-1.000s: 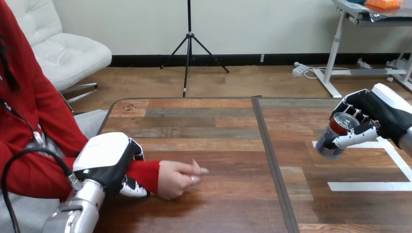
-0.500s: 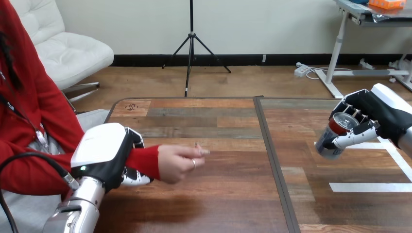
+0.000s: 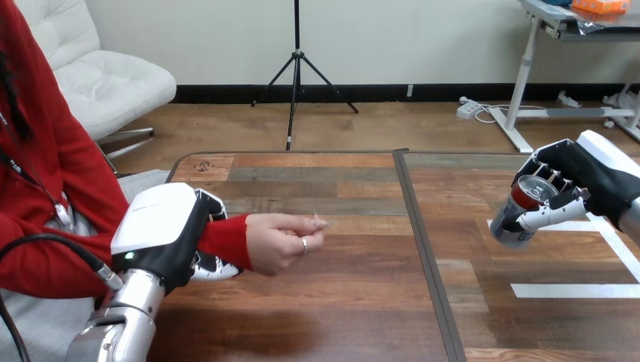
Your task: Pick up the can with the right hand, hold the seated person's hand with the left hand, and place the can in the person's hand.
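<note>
One red and silver metal can [image 3: 519,215], tilted, is at 3 o'clock over the wooden desk [image 3: 340,302], grasped by the right robot hand [image 3: 585,181]. At 9 o'clock, the left robot hand [image 3: 162,230] is curled round the red-sleeved wrist [image 3: 226,240] of the one person's hand [image 3: 283,240], whose fingers are loosely curled.

You have bright, even light over the table [image 3: 355,302]. The white shell of the left robot hand [image 3: 162,234] gleams, and shadows fall soft.
</note>
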